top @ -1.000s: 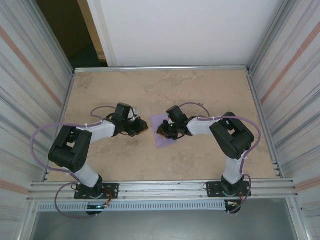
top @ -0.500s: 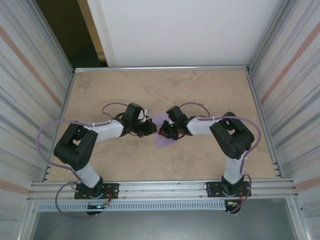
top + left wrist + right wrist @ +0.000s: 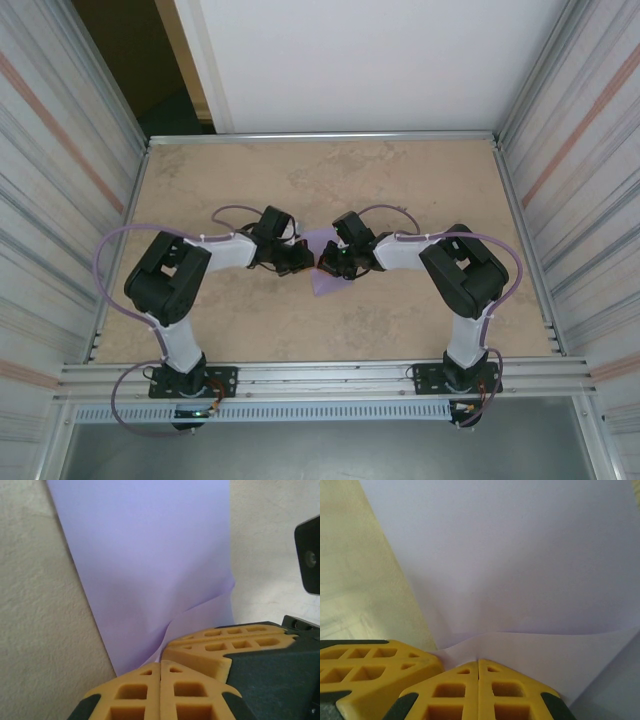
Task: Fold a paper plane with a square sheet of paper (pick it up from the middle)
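The square sheet of paper (image 3: 321, 284), lavender, lies mid-table, largely covered by both grippers. My left gripper (image 3: 306, 262) and right gripper (image 3: 326, 264) meet tip to tip over its middle. In the left wrist view the left gripper (image 3: 161, 663) is shut, and the sheet (image 3: 150, 560) buckles into a crease running up to its tips; the right gripper's yellow fingers (image 3: 225, 642) press in beside it. Through the right wrist camera, the right gripper (image 3: 479, 661) is shut on a raised ridge of the sheet (image 3: 510, 565), with the left gripper's fingers (image 3: 370, 657) at the lower left.
The tan tabletop (image 3: 400, 180) is boxed in by metal walls left and right and a rail (image 3: 320, 135) at the back. The arms' bases sit on the near rail (image 3: 320, 378). Purple cables loop off both arms.
The left arm has swung right until its gripper reached the sheet's middle, beside the right gripper. Both grippers have closed, and the paper has buckled up between them.
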You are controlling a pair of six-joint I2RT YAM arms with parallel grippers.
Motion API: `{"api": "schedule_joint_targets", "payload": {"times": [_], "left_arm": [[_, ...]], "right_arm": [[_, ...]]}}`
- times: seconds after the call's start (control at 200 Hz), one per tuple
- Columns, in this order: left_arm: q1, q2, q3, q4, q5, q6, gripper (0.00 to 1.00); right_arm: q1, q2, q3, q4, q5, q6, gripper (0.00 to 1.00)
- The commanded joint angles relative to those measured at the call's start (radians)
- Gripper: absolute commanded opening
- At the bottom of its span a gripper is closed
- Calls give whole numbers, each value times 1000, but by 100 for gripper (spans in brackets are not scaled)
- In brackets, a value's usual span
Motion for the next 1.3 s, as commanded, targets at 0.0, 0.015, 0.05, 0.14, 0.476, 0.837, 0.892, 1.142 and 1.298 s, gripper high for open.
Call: {"api": "schedule_joint_targets", "payload": {"times": [0.0,0.015,0.05,0.14,0.476,0.837,0.892,1.142,1.298], "left_arm": [[-4,17,31,-29,-23,31,3],[-4,19,30,-29,-26,31,3],[-3,23,31,-30,-28,31,3],[-3,36,30,-37,-32,31,3],[0,56,30,-42,-32,32,2],[2,48,40,-45,-16,45,3],[2,45,43,-42,-9,48,4],[1,41,58,-5,41,51,7],[1,41,63,3,41,55,8]], "right_arm": [[-3,-6,-20,-53,20,-14,0],[-4,-9,-20,-52,20,-15,0],[-3,-21,-17,-50,18,-21,0],[-6,-54,-13,-47,13,-42,0],[-19,-118,-20,-54,26,-109,3],[-47,-60,-29,-45,28,-116,3],[-49,-57,-35,-47,38,-114,3],[-54,-47,-56,-51,76,-93,3],[-54,-37,-65,-57,95,-74,3]]}}
